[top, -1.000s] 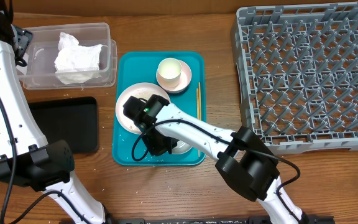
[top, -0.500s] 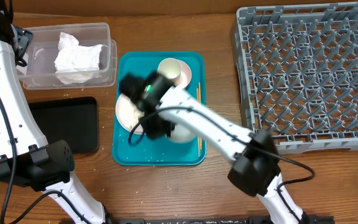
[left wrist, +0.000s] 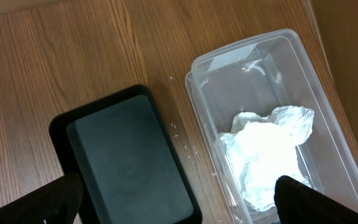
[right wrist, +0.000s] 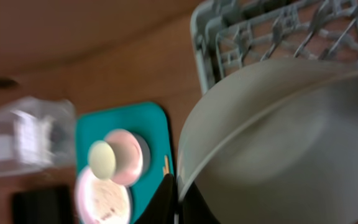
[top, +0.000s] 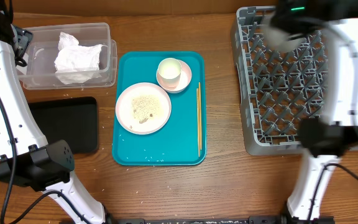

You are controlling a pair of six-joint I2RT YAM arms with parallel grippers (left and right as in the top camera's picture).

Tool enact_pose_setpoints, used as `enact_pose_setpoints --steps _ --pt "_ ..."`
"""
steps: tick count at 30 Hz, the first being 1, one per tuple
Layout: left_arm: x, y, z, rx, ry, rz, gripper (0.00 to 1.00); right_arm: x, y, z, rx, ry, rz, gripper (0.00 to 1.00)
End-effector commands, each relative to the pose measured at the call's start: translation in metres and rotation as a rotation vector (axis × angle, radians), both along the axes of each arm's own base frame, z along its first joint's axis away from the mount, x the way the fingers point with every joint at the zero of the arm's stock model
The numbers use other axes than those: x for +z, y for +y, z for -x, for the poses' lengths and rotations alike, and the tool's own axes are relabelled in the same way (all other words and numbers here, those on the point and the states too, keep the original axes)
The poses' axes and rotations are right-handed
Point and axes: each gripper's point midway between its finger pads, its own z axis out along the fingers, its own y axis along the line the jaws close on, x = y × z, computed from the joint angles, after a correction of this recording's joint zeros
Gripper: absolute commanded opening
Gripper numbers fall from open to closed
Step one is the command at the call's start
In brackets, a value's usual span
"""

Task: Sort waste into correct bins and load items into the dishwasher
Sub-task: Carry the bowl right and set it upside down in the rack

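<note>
Pinching the bowl (right wrist: 278, 143), the right gripper (right wrist: 178, 202) hangs over the rack (right wrist: 260, 25); left gripper (left wrist: 179, 205) spread

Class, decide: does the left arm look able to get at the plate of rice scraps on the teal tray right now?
Probably yes. The plate lies uncovered, the right gripper holds a bowl over the dish rack, and the left gripper is open near the clear tub.
</note>
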Motion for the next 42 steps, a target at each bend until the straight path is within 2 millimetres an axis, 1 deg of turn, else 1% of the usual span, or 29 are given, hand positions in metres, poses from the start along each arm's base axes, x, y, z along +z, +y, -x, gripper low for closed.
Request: enact_pose_setpoints --steps 1,2,5,8,9,11,12,16,17,21,26,29,31,33,34,35,36,37,40,42 --pt "-0.003 0.001 -0.001 0.01 0.01 -0.011 1.0 0.046 -0.014 -0.001 0.18 -0.187 -0.308 0.04" --pt "-0.003 0.001 -0.001 0.01 0.01 -0.012 1.0 0.047 -0.03 -0.006 0.177 -0.216 -0.363 0.04" --pt "-0.003 0.001 -0.001 0.01 0.01 -0.012 1.0 0.047 -0.068 -0.016 0.182 -0.286 -0.495 0.04" --pt "-0.003 0.001 -0.001 0.01 0.01 -0.012 1.0 0.037 -0.092 -0.025 0.199 -0.319 -0.624 0.04" --pt "-0.003 0.001 -0.001 0.01 0.01 -0.012 1.0 0.032 -0.097 -0.029 0.188 -0.312 -0.646 0.04" --pt "-0.003 0.001 -0.001 0.01 0.01 -0.011 1.0 0.014 -0.11 -0.039 0.135 -0.267 -0.709 0.04" --pt "-0.003 0.001 -0.001 0.01 0.01 -0.012 1.0 0.004 -0.113 -0.045 0.121 -0.249 -0.737 0.04" --pt "-0.003 0.001 -0.001 0.01 0.01 -0.011 1.0 -0.019 -0.116 -0.056 0.11 -0.216 -0.812 0.04" --pt "-0.003 0.001 -0.001 0.01 0.01 -0.012 1.0 -0.029 -0.116 -0.06 0.099 -0.201 -0.825 0.04" --pt "-0.003 0.001 -0.001 0.009 0.01 -0.011 1.0 -0.059 -0.118 -0.064 0.043 -0.134 -0.871 0.04" --pt "-0.003 0.001 -0.001 0.01 0.01 -0.012 1.0 -0.104 -0.119 -0.06 -0.041 -0.032 -0.897 0.04" --pt "-0.003 0.001 -0.001 0.01 0.01 -0.012 1.0 -0.121 -0.118 -0.055 -0.071 0.016 -0.916 0.05" --pt "-0.003 0.001 -0.001 0.01 0.01 -0.012 1.0 -0.13 -0.123 -0.054 -0.121 0.048 -0.895 0.08" --pt "-0.003 0.001 -0.001 0.01 0.01 -0.012 1.0 -0.13 -0.131 -0.053 -0.152 0.054 -0.881 0.09" --pt "-0.003 0.001 -0.001 0.01 0.01 -0.012 1.0 -0.129 -0.134 -0.052 -0.162 0.052 -0.876 0.15" --pt "-0.003 0.001 -0.001 0.01 0.01 -0.012 1.0 -0.125 -0.142 -0.052 -0.182 0.047 -0.865 0.23" --pt "-0.003 0.001 -0.001 0.01 0.01 -0.012 1.0 -0.123 -0.146 -0.051 -0.191 0.045 -0.863 0.28" --pt "-0.003 0.001 -0.001 0.01 0.01 -0.012 1.0 -0.12 -0.155 -0.049 -0.222 0.051 -0.852 0.32" --pt "-0.003 0.001 -0.001 0.009 0.01 -0.011 1.0 -0.116 -0.173 -0.042 -0.314 0.077 -0.789 0.32" --pt "-0.003 0.001 -0.001 0.01 0.01 -0.012 1.0 -0.108 -0.19 -0.034 -0.39 0.087 -0.72 0.32"
